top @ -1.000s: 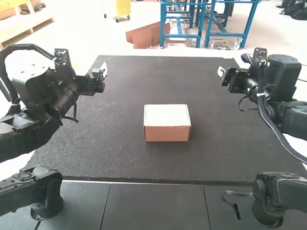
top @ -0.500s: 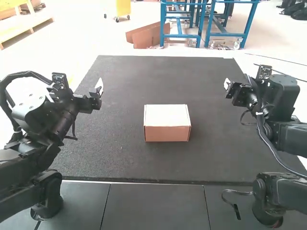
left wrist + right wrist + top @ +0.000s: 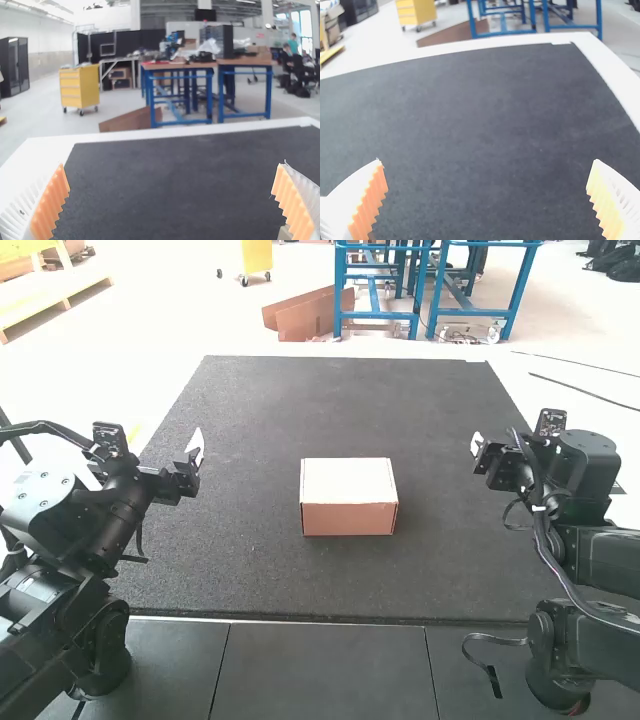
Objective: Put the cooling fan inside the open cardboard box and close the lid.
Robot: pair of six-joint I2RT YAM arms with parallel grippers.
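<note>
Left gripper [image 3: 192, 460] hangs above the left side of the coarse black mat [image 3: 260, 420], its white ribbed fingers [image 3: 14, 220] and saw-toothed orange pads [image 3: 50, 207] spread wide, gripping nothing. Centred on that mat sits the small rectangular cardboard box [image 3: 348, 496], lid flat and shut, top pale, front wall brown, well apart from both grippers. Right gripper [image 3: 484, 455] hangs by the mat's right edge, equally wide open, its ridged pads [image 3: 367, 205] bare

A blue-legged table [image 3: 180, 64] stands on pale floor [image 3: 35, 120]. A yellow cart [image 3: 80, 89] is near it, a brown board [image 3: 131, 120] at its foot.
</note>
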